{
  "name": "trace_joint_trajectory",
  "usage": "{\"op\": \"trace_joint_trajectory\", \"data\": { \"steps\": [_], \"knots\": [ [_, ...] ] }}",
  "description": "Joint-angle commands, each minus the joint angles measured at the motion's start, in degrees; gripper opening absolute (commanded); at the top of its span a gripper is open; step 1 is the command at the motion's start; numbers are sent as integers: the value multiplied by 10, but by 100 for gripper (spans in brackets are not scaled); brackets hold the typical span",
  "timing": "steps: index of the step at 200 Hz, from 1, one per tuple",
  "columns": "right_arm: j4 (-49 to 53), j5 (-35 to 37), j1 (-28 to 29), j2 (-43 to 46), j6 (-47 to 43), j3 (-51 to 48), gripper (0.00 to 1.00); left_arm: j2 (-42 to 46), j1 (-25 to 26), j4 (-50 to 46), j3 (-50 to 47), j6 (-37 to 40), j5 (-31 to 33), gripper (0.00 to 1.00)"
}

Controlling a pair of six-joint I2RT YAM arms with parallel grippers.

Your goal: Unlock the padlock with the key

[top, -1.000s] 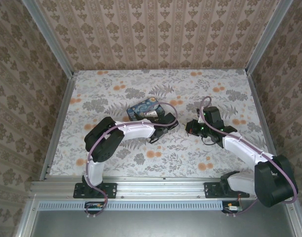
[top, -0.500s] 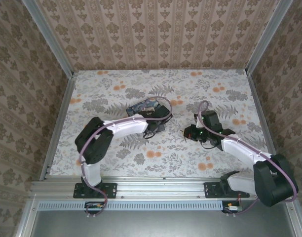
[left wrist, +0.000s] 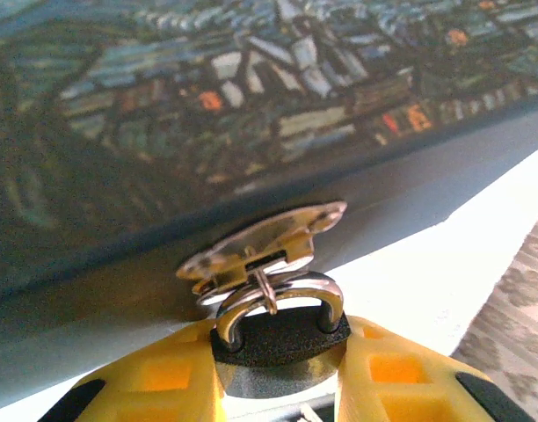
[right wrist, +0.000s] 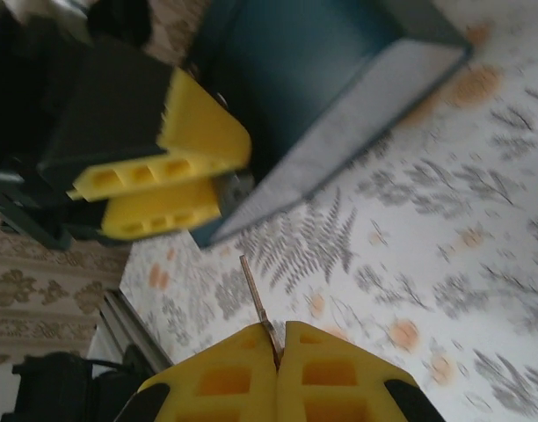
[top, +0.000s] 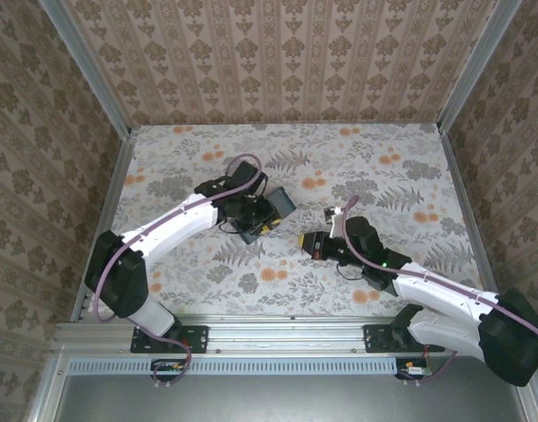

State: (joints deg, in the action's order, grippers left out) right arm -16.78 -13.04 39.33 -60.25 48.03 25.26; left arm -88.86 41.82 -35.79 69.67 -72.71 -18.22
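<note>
The tiny black padlock [left wrist: 278, 338] sits squeezed between my left gripper's [left wrist: 282, 374] yellow fingers [left wrist: 155, 382]. Its metal shackle [left wrist: 282, 294] passes through the hasp [left wrist: 260, 246] on the dark-blue box [left wrist: 251, 97]. In the top view my left gripper [top: 258, 225] is at the near side of the box [top: 273, 205]. My right gripper [right wrist: 278, 352] is shut on the key [right wrist: 255, 299], whose thin blade points up and left toward the left gripper [right wrist: 163, 189] and the box [right wrist: 322, 79], a short gap away. From above, the right gripper [top: 311, 244] hovers right of the box.
The floral tabletop [top: 357, 167] is walled by patterned panels, with a metal rail [top: 251, 330] along the near edge. Open floral surface lies behind and to the right of the box.
The left arm has risen, turning the box with it. The right gripper has moved left and nearer the front, holding the key toward the box.
</note>
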Motion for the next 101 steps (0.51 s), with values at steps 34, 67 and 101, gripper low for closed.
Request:
{"op": "trace_joint_trajectory", "data": {
  "steps": [34, 67, 101],
  "knots": [
    [-145, 69, 21, -81, -15, 9, 0, 48, -21, 94, -62, -109, -87, 19],
    [-154, 47, 25, -107, -11, 20, 0, 72, -37, 114, -88, -119, -94, 19],
    [-191, -8, 24, -148, 10, 33, 0, 87, -51, 124, -107, -122, -100, 19]
  ]
}}
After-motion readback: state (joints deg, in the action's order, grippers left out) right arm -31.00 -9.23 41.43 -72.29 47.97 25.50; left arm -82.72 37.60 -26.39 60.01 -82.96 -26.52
